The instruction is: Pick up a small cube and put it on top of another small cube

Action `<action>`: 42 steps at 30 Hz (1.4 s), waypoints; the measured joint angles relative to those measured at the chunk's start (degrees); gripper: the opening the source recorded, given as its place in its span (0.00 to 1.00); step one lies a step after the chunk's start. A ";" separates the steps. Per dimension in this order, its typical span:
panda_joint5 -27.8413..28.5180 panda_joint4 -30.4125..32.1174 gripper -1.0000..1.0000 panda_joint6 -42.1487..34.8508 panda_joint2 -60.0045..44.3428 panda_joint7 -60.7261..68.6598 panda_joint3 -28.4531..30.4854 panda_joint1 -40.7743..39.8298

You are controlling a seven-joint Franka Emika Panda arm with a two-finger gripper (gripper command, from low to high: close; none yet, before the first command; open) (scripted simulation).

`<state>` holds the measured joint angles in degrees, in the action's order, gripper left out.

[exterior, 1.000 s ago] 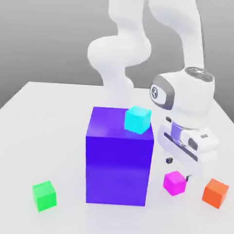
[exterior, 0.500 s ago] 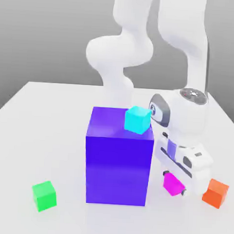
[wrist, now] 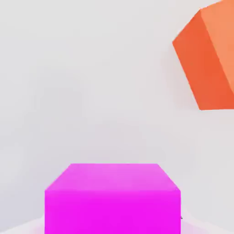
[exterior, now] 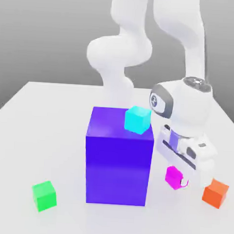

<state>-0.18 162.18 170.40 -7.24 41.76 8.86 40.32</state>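
Magenta cube (exterior: 174,177) sits clamped between your gripper's fingertips (exterior: 175,177). Carry it too low past the purple block (exterior: 118,170) beside them, and a knock could twist it loose before the green cube (exterior: 44,196).

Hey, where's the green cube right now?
The green cube is toward the exterior view's left, on the table, with the big purple block its nearest neighbour.

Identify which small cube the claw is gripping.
The magenta cube, gripped by the claw; the green, orange and cyan cubes are not.
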 joint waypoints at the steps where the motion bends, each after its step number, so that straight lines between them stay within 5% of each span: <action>1: 0.36 0.17 0.00 -0.68 0.83 -0.28 0.18 0.10; 10: -1.98 0.73 0.00 -7.22 6.67 -1.35 1.34 -0.40; 18: -12.20 -13.25 0.00 -23.58 9.86 -14.13 8.60 -10.32; 21: -9.57 -18.01 0.00 -27.20 9.99 -18.86 11.18 -16.45; 30: 5.22 -22.10 0.00 -27.81 8.59 -25.23 18.00 -32.94; 37: 0.75 -12.02 0.00 -19.93 6.97 -16.18 19.40 -36.19; 42: -4.50 -11.54 0.00 -15.66 3.03 -11.76 18.75 -37.03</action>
<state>-4.68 150.64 154.74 -4.21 30.00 27.61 3.29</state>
